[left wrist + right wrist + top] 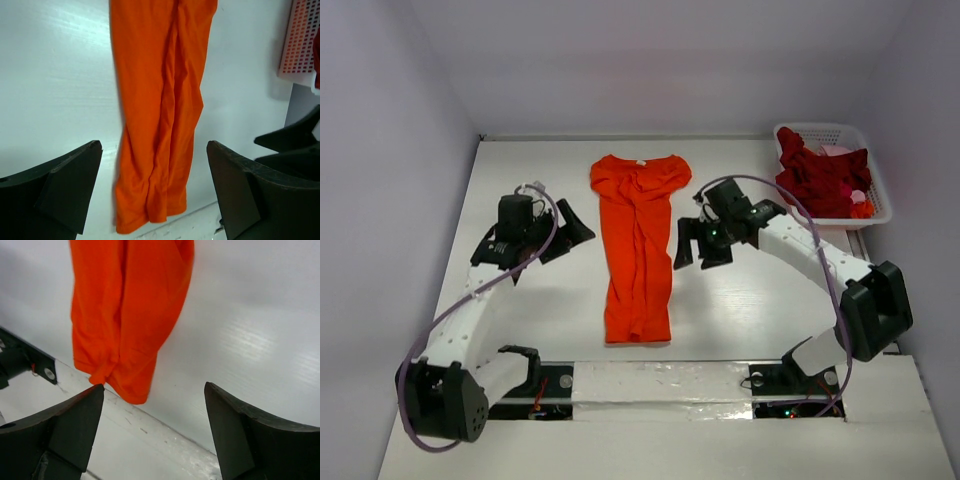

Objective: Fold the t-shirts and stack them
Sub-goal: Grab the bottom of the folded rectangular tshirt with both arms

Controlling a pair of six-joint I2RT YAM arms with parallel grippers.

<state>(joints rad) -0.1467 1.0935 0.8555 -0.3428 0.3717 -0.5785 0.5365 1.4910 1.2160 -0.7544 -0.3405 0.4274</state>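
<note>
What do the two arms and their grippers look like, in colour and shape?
Both the left arm and right arm have white links with black joints. A thin lilac cable loops along each. The left gripper and right gripper are black, with wedge-shaped fingers.

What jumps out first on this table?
The bright orange t-shirt, lying as a long narrow strip down the middle of the white table. The left gripper and right gripper sit open either side of it. Dark red shirts are heaped in a white basket in the far right corner.
</note>
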